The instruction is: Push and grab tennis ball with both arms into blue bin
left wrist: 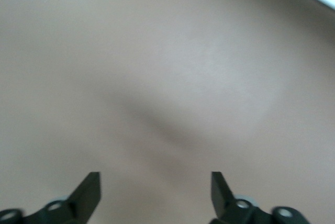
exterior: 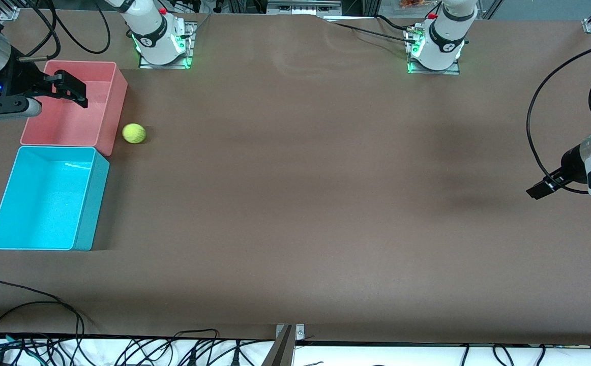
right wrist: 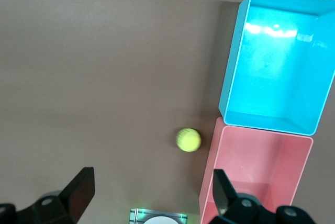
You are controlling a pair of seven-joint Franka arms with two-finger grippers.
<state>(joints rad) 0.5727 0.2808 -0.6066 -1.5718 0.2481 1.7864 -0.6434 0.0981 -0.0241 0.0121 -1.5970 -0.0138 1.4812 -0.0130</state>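
The ball [exterior: 134,133] lies on the desk [exterior: 295,203] just beside the pink bin [exterior: 74,104], apart from both grippers. The right gripper [exterior: 71,91] hangs spread over the pink bin; the left gripper [left wrist: 155,192], apparently empty, gapes over bare desk, well apart.

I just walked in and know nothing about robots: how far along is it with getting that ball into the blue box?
Nothing is finished yet. The tennis ball lies on the table beside the pink bin; the blue bin holds nothing. The right end effector, open, hangs over the pink bin. The left end effector, open, is moving at its own end of the table. Grabbing and dropping the ball remain.
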